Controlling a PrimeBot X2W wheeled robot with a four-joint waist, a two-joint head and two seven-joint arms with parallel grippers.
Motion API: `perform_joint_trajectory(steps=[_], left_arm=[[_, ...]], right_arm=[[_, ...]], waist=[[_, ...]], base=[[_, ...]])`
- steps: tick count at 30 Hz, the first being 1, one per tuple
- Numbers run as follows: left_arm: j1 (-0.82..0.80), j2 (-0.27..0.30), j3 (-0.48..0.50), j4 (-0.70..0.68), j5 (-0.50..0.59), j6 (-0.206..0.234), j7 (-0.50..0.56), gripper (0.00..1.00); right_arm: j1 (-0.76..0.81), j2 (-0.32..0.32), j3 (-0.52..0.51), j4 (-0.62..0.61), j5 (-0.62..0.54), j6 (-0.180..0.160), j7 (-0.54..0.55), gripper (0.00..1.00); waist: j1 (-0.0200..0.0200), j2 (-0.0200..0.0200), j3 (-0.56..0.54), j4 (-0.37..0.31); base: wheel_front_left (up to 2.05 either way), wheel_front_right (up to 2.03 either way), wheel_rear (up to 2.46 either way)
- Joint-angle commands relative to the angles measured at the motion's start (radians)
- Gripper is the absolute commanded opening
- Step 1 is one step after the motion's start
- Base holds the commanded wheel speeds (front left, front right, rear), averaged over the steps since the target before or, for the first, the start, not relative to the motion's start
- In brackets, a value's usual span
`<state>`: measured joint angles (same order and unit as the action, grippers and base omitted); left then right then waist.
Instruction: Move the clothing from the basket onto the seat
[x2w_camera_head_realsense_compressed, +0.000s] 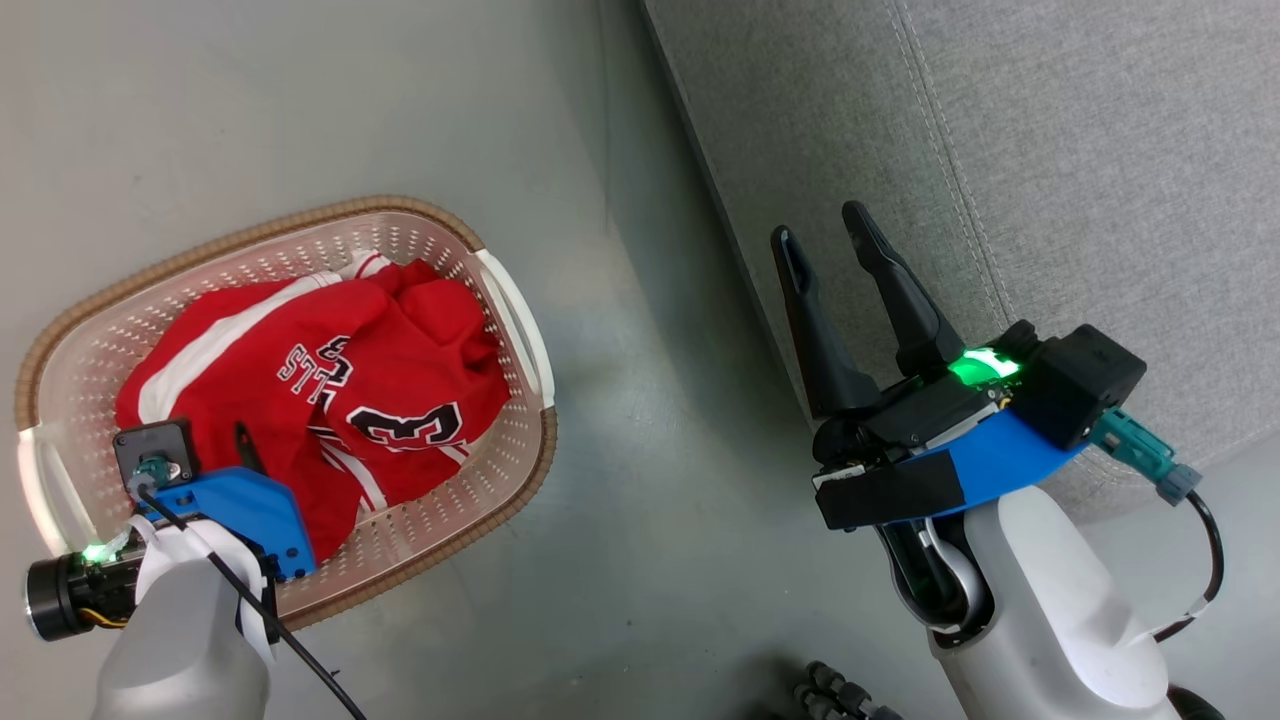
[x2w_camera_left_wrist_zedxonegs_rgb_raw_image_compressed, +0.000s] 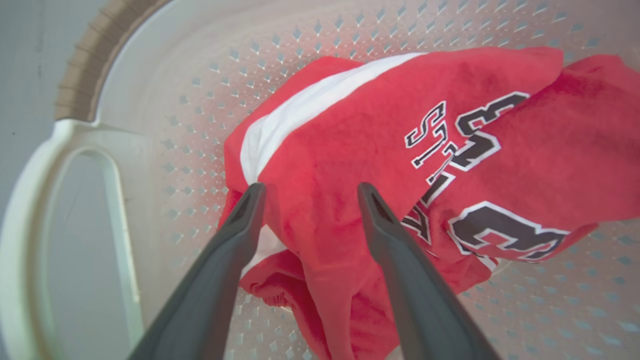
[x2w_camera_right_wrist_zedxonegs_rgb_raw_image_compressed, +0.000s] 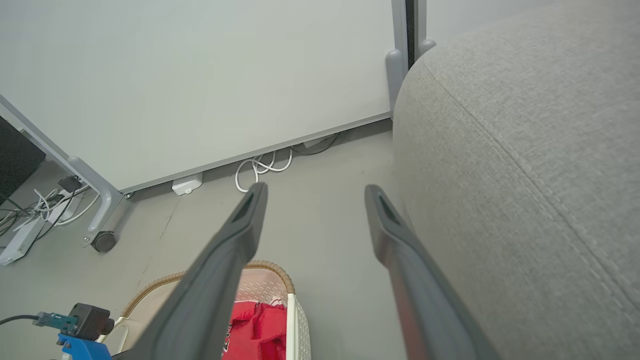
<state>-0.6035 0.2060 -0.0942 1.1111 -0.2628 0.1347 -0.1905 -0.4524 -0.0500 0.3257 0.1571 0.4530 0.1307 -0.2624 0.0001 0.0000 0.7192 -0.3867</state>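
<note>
1. Dark fingers of the left gripper (x2w_camera_left_wrist_zedxonegs_rgb_raw_image_compressed: 311, 190) rise closest in the left wrist view. They are spread wide with nothing clamped, and their tips straddle a raised fold of the clothing (x2w_camera_left_wrist_zedxonegs_rgb_raw_image_compressed: 350, 150). Whether they touch it or sit just above it I cannot tell.
2. That clothing, red with a white stripe, lies heaped inside the basket (x2w_camera_head_realsense_compressed: 300, 218), which stands on the floor beside the seat (x2w_camera_head_realsense_compressed: 1100, 150). None of it is on the seat.
3. Its heap stretches along the basket's length, and the fold lies straight ahead of the left fingertips. Closing there looks like the coming move, since the left arm is far nearer.
4. At the seat's front edge the right gripper (x2w_camera_head_realsense_compressed: 820, 225) hovers equally wide and empty, well apart from the basket.
5. Writing: a large black "3" outlined in white reads clearly. The letters beside it are creased and only an "S" is sure. No brand tag is legible.
</note>
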Motion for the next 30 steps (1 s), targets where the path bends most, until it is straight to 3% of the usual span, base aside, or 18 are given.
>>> perform_joint_trajectory(steps=[1,18,28,29,30], left_arm=[[-0.026,0.007,0.006,0.005,-0.005,0.009,0.004,1.00],[-0.058,0.007,0.019,0.040,-0.054,0.022,0.049,1.00],[-0.066,-0.014,0.019,0.056,-0.086,-0.005,0.105,1.00],[-0.066,-0.014,0.017,0.057,-0.088,-0.005,0.108,0.98],[-0.065,-0.014,0.015,0.057,-0.090,-0.006,0.112,0.90]], right_arm=[[-0.019,-0.001,0.006,-0.008,0.007,0.000,-0.004,1.00],[-0.032,-0.001,0.030,-0.025,0.035,0.000,-0.004,1.00],[-0.031,-0.001,0.037,-0.028,0.044,0.000,-0.004,1.00],[-0.031,-0.001,0.038,-0.028,0.044,0.000,-0.004,1.00],[-0.032,-0.001,0.038,-0.027,0.044,0.000,-0.004,1.00]], waist=[[-0.0001,0.0000,0.010,-0.005],[-0.0001,0.0000,0.075,-0.027],[-0.0001,0.0000,0.090,-0.028],[-0.0001,0.0000,0.090,-0.028],[-0.0001,0.0000,0.089,-0.028]], base=[[0.00,0.00,0.00],[0.00,0.00,0.00],[0.00,0.00,0.00],[0.00,0.00,0.00],[0.00,0.00,0.00]])
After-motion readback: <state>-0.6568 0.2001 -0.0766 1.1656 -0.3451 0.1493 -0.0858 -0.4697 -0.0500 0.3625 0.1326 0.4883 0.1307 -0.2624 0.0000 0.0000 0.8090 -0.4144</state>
